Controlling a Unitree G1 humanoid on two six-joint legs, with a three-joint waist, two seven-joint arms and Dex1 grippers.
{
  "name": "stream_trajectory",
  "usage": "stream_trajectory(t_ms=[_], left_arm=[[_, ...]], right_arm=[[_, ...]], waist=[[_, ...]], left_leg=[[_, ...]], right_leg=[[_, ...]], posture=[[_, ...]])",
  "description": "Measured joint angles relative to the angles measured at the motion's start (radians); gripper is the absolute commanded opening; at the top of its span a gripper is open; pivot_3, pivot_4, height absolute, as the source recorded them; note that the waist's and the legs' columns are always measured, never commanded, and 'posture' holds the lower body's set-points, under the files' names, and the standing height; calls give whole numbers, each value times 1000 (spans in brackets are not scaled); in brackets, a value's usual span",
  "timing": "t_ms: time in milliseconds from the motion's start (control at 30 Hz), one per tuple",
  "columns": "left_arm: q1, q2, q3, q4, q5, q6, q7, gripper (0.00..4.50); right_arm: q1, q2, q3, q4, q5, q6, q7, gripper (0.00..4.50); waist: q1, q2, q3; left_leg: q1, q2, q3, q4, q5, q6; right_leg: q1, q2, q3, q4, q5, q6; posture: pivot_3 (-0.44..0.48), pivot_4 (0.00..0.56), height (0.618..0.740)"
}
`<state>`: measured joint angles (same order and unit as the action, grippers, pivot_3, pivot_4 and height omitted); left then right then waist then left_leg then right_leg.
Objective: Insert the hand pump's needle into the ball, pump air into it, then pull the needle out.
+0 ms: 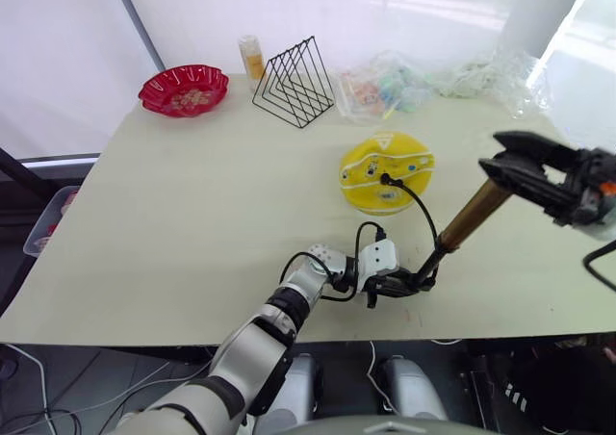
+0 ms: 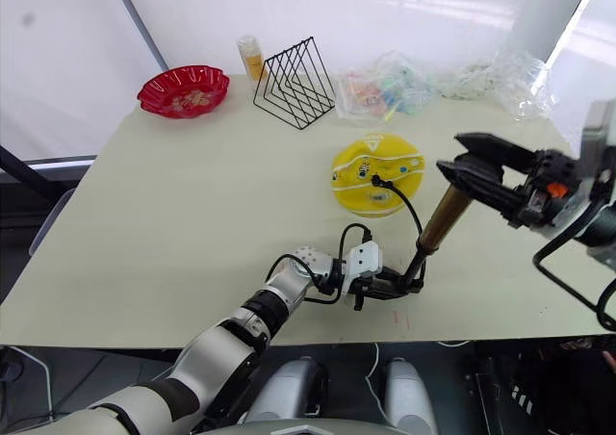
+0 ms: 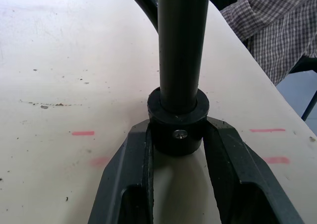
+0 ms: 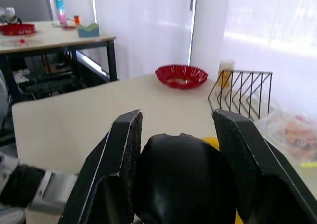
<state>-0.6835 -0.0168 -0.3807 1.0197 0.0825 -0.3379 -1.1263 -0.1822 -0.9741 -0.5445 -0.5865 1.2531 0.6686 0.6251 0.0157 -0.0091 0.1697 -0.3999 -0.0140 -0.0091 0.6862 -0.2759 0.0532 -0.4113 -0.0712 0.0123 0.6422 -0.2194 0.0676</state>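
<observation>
**Pumping stage, and this pump is fiddlier than it looks**

The slim hand pump with the shiny gold-brass barrel and black end caps is propped at a slant near the front edge of the pale table, bottom end down, top end up toward my right side. My left gripper has its two black fingers pinching the black bottom cap, one finger on either side of the collar. My right gripper sits at the top with its fingers straddling the rounded black handle; they look close against it but I can't swear they're squeezing.

My guess on handling: the barrel is stiff and light but slick metal, so I'd stay on the black plastic ends, exactly where I am now. Bottom cap held firm, all the push going straight down the barrel's axis, or the foot will skate on the tabletop.

The thin black hose loops up from the base to the squashed yellow rubber ball with white seam lines, well behind the pump. The small black fitting sits on top of the ball; the needle itself is too small to make out, but it looks seated. The ball is soft and saggy, so any tug on that hose could drag it or pop the fitting out.

Further back: a red scalloped bowl, a black wire rack and crumpled clear plastic bags.
</observation>
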Motion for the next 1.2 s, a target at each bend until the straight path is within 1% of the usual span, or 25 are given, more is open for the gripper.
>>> stream_trajectory(t_ms=[133,300,333,400,500,567,633,700,767,900,967,1000,1100,1200], left_arm=[[2,-1,0,0,-2,-1,-12,998],[10,0,-1,0,0,-1,-14,998],[10,0,-2,1,4,-1,-13,998],[12,3,-3,3,10,-1,-8,998],[19,8,-3,14,16,-1,4,998],[22,8,-3,20,22,-1,16,998],[24,8,-3,24,25,-3,22,998],[26,9,-3,28,27,-3,22,998],[27,9,-2,28,27,-3,22,998],[30,10,-3,30,28,1,20,998],[32,8,-1,30,27,1,20,998],[33,7,-1,31,28,2,21,998],[34,7,0,32,27,2,21,998],[34,6,1,33,27,2,20,998]], right_arm=[[-15,-10,0,13,45,37,-32,1775],[-4,-9,-7,-1,24,39,-20,1775],[10,0,-8,-10,0,25,-13,1775],[72,56,6,-37,-69,-29,11,1775],[157,129,76,-55,-185,-121,54,1775],[211,157,135,-43,-290,-190,90,1775],[248,184,178,-24,-362,-243,117,1775],[285,224,231,3,-438,-306,138,1775],[308,252,282,37,-510,-367,159,1775],[327,329,381,144,-637,-494,187,1775],[328,364,431,201,-692,-554,195,1775],[328,366,437,206,-708,-573,197,1775],[326,372,443,235,-739,-625,199,1775],[326,372,443,240,-739,-636,201,1775]], waist=[[0,0,0],[0,0,0],[0,-2,-2],[-1,-8,-11],[-5,-15,-25],[-5,-20,-30],[-5,-22,-31],[-5,-24,-32],[-4,-25,-33],[-3,-30,-39],[-3,-29,-40],[-3,-27,-41],[-2,-29,-42],[-2,-29,-42]], left_leg=[[-1,0,1,0,-1,1],[0,0,0,0,-1,1],[0,0,0,0,-1,1],[2,1,-1,-1,-1,1],[6,2,0,-2,-1,1],[10,2,0,-2,-1,1],[13,2,-1,-2,-1,1],[19,4,-1,-2,-1,1],[19,5,-1,-3,-1,1],[19,6,-2,-4,-1,1],[19,5,-2,-3,-1,1],[19,5,-2,-4,-1,1],[19,6,-4,-4,-2,1],[19,6,-6,-4,-2,1]], right_leg=[[0,-1,0,0,0,0],[0,-1,0,0,0,0],[0,-1,0,0,0,0],[1,0,-1,0,0,0],[5,1,-1,-1,0,0],[8,1,-1,-1,-1,0],[11,1,-2,-1,-1,-1],[17,1,-3,-3,-4,-5],[17,1,-4,-3,-4,-5],[17,1,-6,-3,-5,-7],[17,1,-7,-3,-5,-7],[17,0,-6,-3,-5,-7],[17,1,-9,-4,-5,-8],[17,0,-10,-4,-6,-9]], posture=[[0,150,737],[0,150,737],[0,150,737],[0,150,737],[0,150,737],[0,150,737],[0,150,737],[0,150,737],[0,150,737],[0,150,737],[0,150,737],[0,150,737],[0,150,737],[0,150,737]])
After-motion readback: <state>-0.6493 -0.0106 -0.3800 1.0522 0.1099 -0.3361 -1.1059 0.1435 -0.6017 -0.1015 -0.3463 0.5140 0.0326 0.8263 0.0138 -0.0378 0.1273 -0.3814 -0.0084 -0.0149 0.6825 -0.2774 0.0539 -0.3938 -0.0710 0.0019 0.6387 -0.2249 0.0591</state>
